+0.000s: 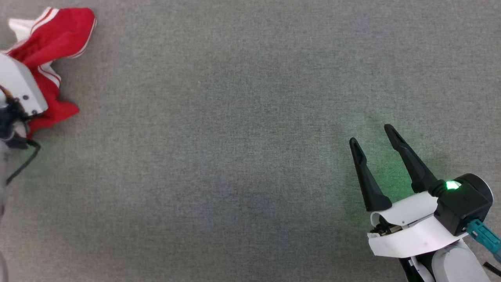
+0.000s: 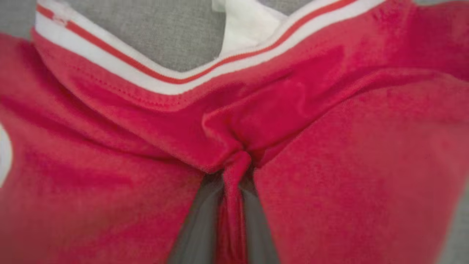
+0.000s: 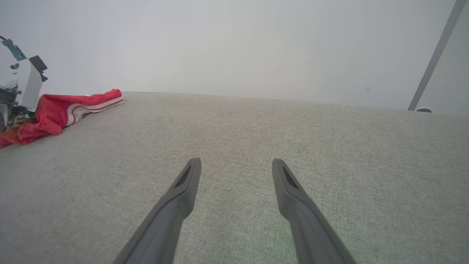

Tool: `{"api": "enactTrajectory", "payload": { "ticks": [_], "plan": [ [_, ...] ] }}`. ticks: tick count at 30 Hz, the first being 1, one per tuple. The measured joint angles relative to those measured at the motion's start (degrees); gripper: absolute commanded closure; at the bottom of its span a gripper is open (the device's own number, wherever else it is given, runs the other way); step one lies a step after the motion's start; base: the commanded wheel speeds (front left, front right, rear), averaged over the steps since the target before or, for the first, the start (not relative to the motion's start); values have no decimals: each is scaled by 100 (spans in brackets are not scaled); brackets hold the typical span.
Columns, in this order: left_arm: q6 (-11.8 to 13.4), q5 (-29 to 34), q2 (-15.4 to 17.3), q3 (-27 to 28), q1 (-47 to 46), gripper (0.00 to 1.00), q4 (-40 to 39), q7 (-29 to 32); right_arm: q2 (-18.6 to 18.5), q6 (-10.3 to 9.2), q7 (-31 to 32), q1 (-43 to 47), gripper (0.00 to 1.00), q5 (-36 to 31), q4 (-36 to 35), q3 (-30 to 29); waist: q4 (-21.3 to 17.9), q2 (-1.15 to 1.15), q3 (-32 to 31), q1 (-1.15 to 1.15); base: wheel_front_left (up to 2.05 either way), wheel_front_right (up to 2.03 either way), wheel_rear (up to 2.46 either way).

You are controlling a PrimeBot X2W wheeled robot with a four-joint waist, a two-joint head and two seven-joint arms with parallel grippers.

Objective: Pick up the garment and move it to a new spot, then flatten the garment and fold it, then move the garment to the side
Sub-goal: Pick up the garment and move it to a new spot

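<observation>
garment (image 1: pixel 58 35) sat crumpled at the grey top's (image 1: pixel 250 156) far left, long axis running away from the robot, striped hem (image 1: pixel 46 16) farthest. left gripper (image 2: pixel 231 183) pinched a fold of it – right gripper (image 1: pixel 371 134) gaped wide, empty

Grey cloth surface (image 1: pixel 235 156) lies open — garment (image 1: pixel 58 35) bunched far left.

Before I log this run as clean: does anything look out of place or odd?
The garment is crumpled in a heap at the far left of the grey surface, not flat, a red fold pinched between the fingers of the left gripper. Nothing looks damaged.
</observation>
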Motion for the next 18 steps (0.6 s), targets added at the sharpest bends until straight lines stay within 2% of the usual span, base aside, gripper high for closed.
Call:
{"api": "enactTrajectory", "payload": {
  "ticks": [6, 9, 13, 18],
  "plan": [
    [0, -130, -108, -49, 154, 100, -135, -1099, 66, 1, -30, 5, 0, 8, 96, -14, 58, 0, -139, 0, 0, 0, 0],
    [-12, -216, -276, -185, 167, 100, -302, -1478, 97, 1, -73, 66, 0, 52, 231, 0, 77, 0, -319, 0, 0, 0, 0],
    [-41, -419, -381, -383, 178, 100, -612, -1658, 165, 0, -131, 87, 0, 82, 370, -54, 86, 0, -612, 0, 0, 0, 0],
    [-41, -926, -552, -671, 291, 100, -1127, -1459, 303, 1, -230, 187, 0, 177, 576, -121, 53, 0, -983, 0, 0, 0, 0]
  ]
}}
